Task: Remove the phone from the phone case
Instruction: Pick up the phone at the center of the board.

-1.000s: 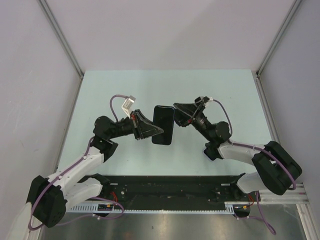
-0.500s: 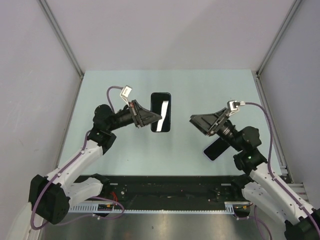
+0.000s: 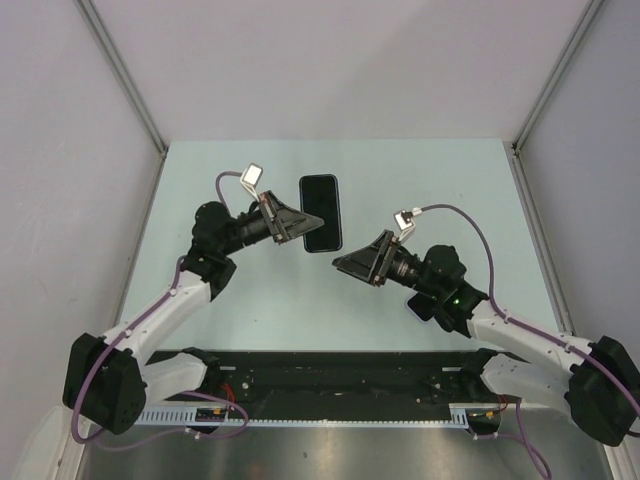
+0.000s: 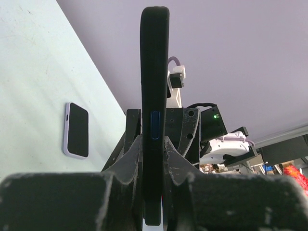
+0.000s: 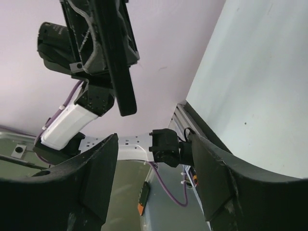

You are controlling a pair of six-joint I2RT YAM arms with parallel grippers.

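My left gripper (image 3: 297, 223) (image 4: 153, 147) is shut on the left edge of a black phone case (image 3: 321, 212), held roughly flat above the table. Its edge with a blue side button shows in the left wrist view (image 4: 154, 72). I cannot tell whether a phone is inside it. A phone with a lilac rim and dark screen (image 3: 419, 305) (image 4: 77, 130) lies flat on the table, partly under my right arm. My right gripper (image 3: 343, 264) (image 5: 154, 178) is open and empty, just right of and nearer than the case. The case shows in the right wrist view (image 5: 118, 62), apart from the fingers.
The pale green table (image 3: 200, 180) is closed in by white walls on three sides. The black base rail (image 3: 330, 375) runs along the near edge.
My right gripper has let go of the black case, swung away to the right, then come back toward it, open. My left gripper has carried the case a little farther back.
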